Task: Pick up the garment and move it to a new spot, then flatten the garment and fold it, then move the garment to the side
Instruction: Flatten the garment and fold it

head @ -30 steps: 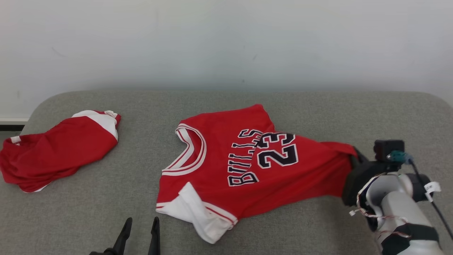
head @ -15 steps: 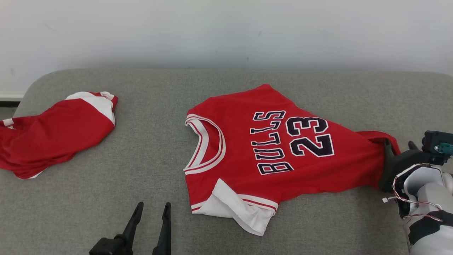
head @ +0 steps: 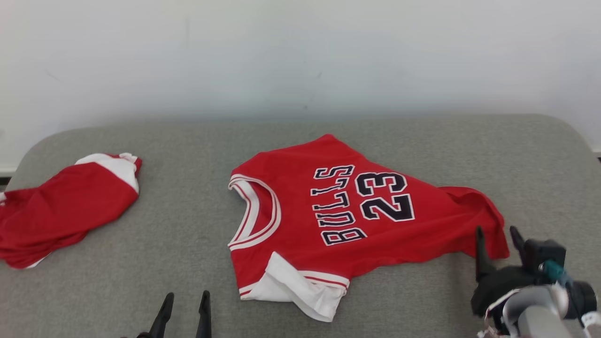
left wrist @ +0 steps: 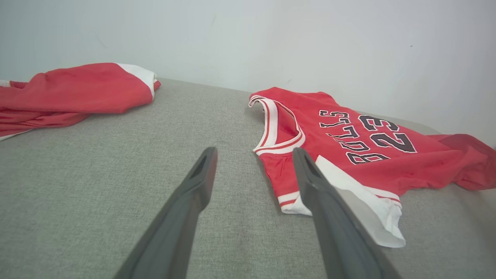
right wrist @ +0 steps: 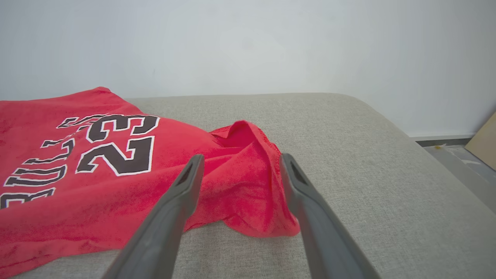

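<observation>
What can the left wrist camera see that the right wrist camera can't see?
Left wrist view, not the right wrist view: the other red garment, the jersey's striped collar, its white folded edge, and the open left fingers.

Right wrist view, not the left wrist view: the open right fingers, the floor and a tan board past the cushion's end.

Both: the jersey's number 23, its bunched red end, the grey cushion and the pale wall.
</observation>
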Robot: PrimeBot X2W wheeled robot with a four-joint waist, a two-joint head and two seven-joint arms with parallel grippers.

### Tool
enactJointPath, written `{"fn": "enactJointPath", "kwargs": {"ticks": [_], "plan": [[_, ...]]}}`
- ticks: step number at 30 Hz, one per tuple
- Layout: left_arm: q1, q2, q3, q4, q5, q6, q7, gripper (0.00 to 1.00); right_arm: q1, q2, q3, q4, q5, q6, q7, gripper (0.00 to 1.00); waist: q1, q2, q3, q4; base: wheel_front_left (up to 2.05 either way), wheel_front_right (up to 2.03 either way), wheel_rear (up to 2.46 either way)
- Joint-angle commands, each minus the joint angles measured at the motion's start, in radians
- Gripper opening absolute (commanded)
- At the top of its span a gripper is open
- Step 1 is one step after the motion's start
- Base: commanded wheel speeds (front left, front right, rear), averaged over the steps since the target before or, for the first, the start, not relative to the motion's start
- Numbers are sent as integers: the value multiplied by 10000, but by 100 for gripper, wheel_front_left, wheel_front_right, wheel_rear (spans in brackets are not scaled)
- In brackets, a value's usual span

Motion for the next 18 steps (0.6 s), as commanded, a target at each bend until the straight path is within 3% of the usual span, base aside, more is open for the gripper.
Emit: {"fn": "enactJointPath", "kwargs": {"ticks": [1, 10, 18], "plan": [[232, 4, 88, -14, -45, 31, -7, 100, 583, 126, 272, -523, 268, -26, -100, 100, 1, 0, -507, -549, 0, 0, 0], [573, 3, 318, 27, -120, 13, -7, 100, 3451, 521, 1480, -4246, 797, -27, -151, 100, 1, 0, -892, -1176, 0, 0, 0], [788, 3, 270, 41, -206, 24, -7, 100, 4814, 648, 1739, -5435, 951, -27, 64, 100, 1, 0, -1046, -1181, 0, 0, 0]]}}
